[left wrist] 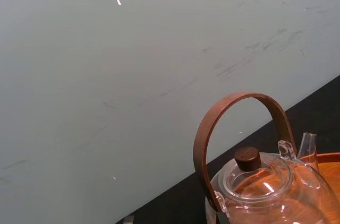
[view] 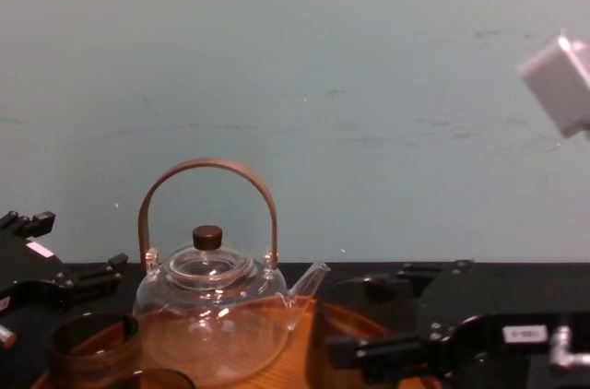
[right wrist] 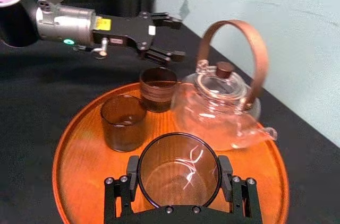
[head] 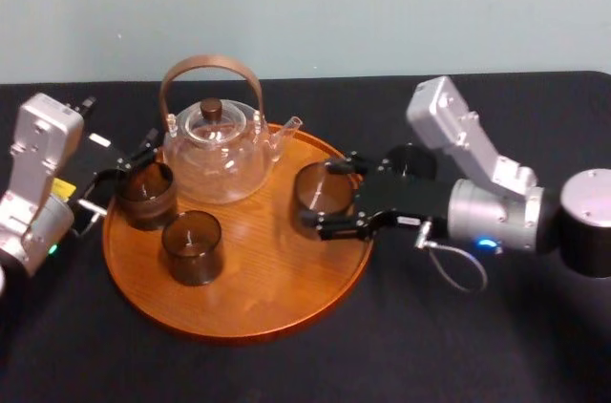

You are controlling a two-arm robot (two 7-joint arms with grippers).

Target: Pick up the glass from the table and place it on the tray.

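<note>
A clear brown glass (head: 323, 191) stands over the right side of the round orange-brown tray (head: 258, 312). My right gripper (head: 329, 198) is shut on it, one finger on each side. In the right wrist view the glass (right wrist: 179, 173) sits between the fingers (right wrist: 132, 170), pads against its wall, with tray wood showing through it. I cannot tell whether its base touches the tray. My left gripper (head: 129, 179) is open at the tray's left edge, beside another glass (head: 145, 195) and not holding it. From the right wrist the left gripper (right wrist: 171, 37) shows its fingers spread.
A glass teapot (head: 215, 147) with a brown arched handle stands at the back of the tray, its spout pointing toward the held glass. A third glass (head: 193, 246) stands at the tray's front left. Black table cloth surrounds the tray; a pale wall lies behind.
</note>
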